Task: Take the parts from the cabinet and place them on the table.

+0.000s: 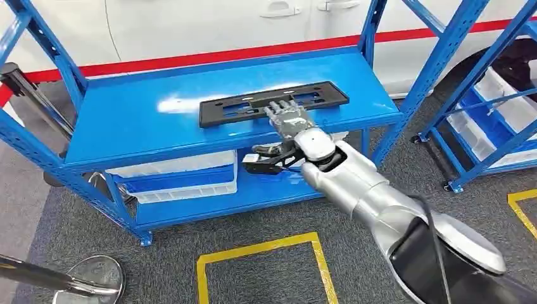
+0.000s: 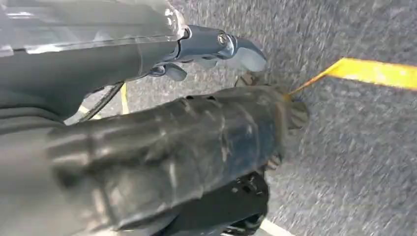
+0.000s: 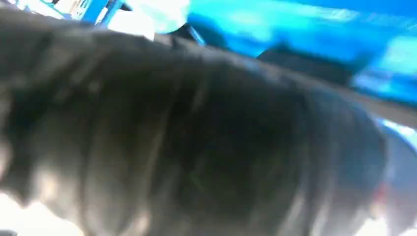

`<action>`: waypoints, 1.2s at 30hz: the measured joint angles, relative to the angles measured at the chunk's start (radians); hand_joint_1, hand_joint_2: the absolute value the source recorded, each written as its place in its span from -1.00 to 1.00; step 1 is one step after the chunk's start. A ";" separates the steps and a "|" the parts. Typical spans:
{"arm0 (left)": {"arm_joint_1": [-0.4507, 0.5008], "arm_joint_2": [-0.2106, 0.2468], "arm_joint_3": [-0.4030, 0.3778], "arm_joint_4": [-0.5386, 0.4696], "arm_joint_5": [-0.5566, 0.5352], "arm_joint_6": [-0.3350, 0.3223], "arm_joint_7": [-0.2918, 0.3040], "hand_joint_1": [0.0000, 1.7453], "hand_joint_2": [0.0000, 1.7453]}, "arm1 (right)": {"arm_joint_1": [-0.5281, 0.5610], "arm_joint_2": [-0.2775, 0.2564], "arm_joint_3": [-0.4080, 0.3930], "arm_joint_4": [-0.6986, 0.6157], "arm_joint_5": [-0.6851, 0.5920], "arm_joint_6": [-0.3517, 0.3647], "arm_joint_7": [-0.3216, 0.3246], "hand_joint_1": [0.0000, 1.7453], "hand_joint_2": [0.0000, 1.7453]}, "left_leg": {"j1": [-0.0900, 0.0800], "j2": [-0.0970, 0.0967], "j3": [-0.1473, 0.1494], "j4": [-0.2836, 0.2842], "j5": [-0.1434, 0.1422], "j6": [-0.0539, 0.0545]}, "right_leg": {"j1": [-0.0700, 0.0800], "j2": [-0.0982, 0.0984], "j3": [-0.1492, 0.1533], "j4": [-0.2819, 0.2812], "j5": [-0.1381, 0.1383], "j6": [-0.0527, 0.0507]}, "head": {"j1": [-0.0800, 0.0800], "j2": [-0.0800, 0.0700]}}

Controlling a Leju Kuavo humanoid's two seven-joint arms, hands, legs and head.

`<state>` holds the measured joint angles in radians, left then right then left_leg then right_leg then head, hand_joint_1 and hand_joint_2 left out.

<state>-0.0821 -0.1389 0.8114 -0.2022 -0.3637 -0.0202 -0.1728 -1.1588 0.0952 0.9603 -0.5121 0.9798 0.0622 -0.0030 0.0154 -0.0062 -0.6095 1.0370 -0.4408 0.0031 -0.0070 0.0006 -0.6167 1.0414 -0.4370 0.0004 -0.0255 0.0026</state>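
on the blue shelf (image 1: 126,126) | black plate (image 1: 240,106) flat, long axis left-right | right robot hand (image 1: 288,117) on its near edge, grasp unclear

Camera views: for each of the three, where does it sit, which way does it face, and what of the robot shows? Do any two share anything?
Head view: high on the body, facing forward and down at the blue shelf; right hand on the black plate.
Left wrist view: behind the left hand, facing grey carpet and yellow tape.
Right wrist view: behind the right hand, blurred grey cover against blue.
Shared: head and right wrist views both show the blue shelf.
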 joint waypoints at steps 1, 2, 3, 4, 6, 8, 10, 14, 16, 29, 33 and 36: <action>0.001 0.000 -0.001 0.000 -0.006 0.002 0.000 -1.00 -1.00 | -0.012 -0.012 -0.005 0.006 -0.006 0.001 0.000 -1.00 -1.00 | 0.002 0.000 0.001 -0.006 0.004 0.007 | 0.002 0.000 0.002 -0.002 0.001 0.006 | 0.000 0.000; 0.001 0.000 -0.002 0.000 -0.012 0.002 -0.001 -1.00 -1.00 | -0.023 -0.022 -0.010 0.011 -0.009 0.001 0.000 -1.00 -1.00 | 0.010 0.003 0.005 -0.014 0.010 0.016 | -0.001 0.001 -0.001 0.005 -0.009 0.011 | 0.000 0.000; 0.000 0.000 -0.004 0.000 -0.015 0.003 -0.003 -1.00 -1.00 | -0.035 -0.034 -0.017 0.015 -0.010 0.001 0.000 -1.00 -1.00 | 0.008 0.003 0.004 -0.016 0.011 0.022 | -0.002 0.000 -0.012 0.032 -0.030 0.014 | 0.001 0.000; 0.000 0.001 -0.007 0.000 -0.017 0.004 -0.005 -1.00 -1.00 | -0.046 -0.045 -0.023 0.022 -0.011 0.001 0.000 -1.00 -1.00 | 0.007 0.005 0.002 -0.016 0.012 0.029 | -0.002 0.001 -0.041 0.096 -0.071 0.016 | 0.001 0.000; -0.001 0.003 -0.009 0.000 -0.021 0.005 -0.006 -1.00 -1.00 | -0.050 -0.059 -0.029 0.034 -0.012 0.002 0.000 -1.00 -1.00 | 0.004 0.005 0.001 -0.015 0.012 0.032 | -0.004 0.001 -0.117 0.264 -0.143 0.021 | 0.001 0.000; -0.002 0.004 -0.010 0.000 -0.022 0.005 -0.006 -1.00 -1.00 | -0.047 -0.067 -0.031 0.043 -0.012 0.003 0.000 -1.00 -1.00 | 0.002 0.004 0.002 -0.015 0.012 0.033 | -0.005 0.001 -0.136 0.300 -0.131 0.020 | 0.001 0.000; -0.001 0.004 -0.010 0.000 -0.022 0.005 -0.006 -1.00 -1.00 | -0.051 -0.070 -0.034 0.047 -0.013 0.003 0.000 -1.00 -1.00 | 0.001 0.004 0.003 -0.013 0.012 0.032 | -0.004 0.000 -0.075 0.173 -0.052 0.013 | 0.001 0.000; -0.004 0.003 -0.015 0.001 -0.027 0.007 -0.010 -1.00 -1.00 | -0.061 -0.078 -0.048 0.052 -0.027 0.003 0.002 -1.00 -1.00 | -0.003 0.005 -0.007 -0.009 0.012 0.018 | 0.008 0.000 0.001 -0.001 -0.003 -0.003 | 0.000 0.000; -0.003 0.003 -0.016 0.001 -0.028 0.012 -0.010 -1.00 -1.00 | -0.061 -0.085 -0.051 0.054 -0.030 0.003 -0.002 -1.00 -1.00 | -0.003 0.005 -0.003 -0.013 0.014 0.010 | 0.012 0.000 0.001 -0.001 -0.003 -0.007 | 0.000 0.000; 0.001 0.016 -0.017 0.002 -0.044 0.037 -0.017 -1.00 -1.00 | -0.045 -0.082 -0.062 0.057 -0.038 0.009 -0.036 -1.00 -1.00 | 0.000 0.002 0.000 -0.010 0.006 -0.001 | 0.001 0.000 0.005 -0.005 -0.003 -0.009 | -0.001 0.000; -0.002 0.015 -0.018 0.002 -0.055 0.043 -0.027 -1.00 -1.00 | -0.044 -0.080 -0.062 0.057 -0.039 0.012 -0.040 -1.00 -1.00 | 0.004 0.004 0.005 -0.024 0.016 0.019 | -0.005 0.000 0.005 0.003 -0.013 0.011 | -0.001 0.000; -0.006 0.015 -0.018 0.002 -0.057 0.042 -0.031 -1.00 -1.00 | -0.042 -0.081 -0.062 0.057 -0.039 0.015 -0.040 -1.00 -1.00 | 0.003 0.004 0.005 -0.026 0.016 0.032 | -0.006 0.000 -0.079 0.181 -0.113 0.020 | 0.000 0.000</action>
<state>-0.0878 -0.1244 0.7935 -0.2007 -0.4208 0.0221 -0.2033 -1.2005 0.0145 0.8988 -0.4555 0.9411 0.0767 -0.0427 0.0184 -0.0018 -0.6043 1.0107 -0.4245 0.0349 -0.0131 0.0008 -0.6959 1.2229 -0.5504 0.0203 -0.0259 0.0027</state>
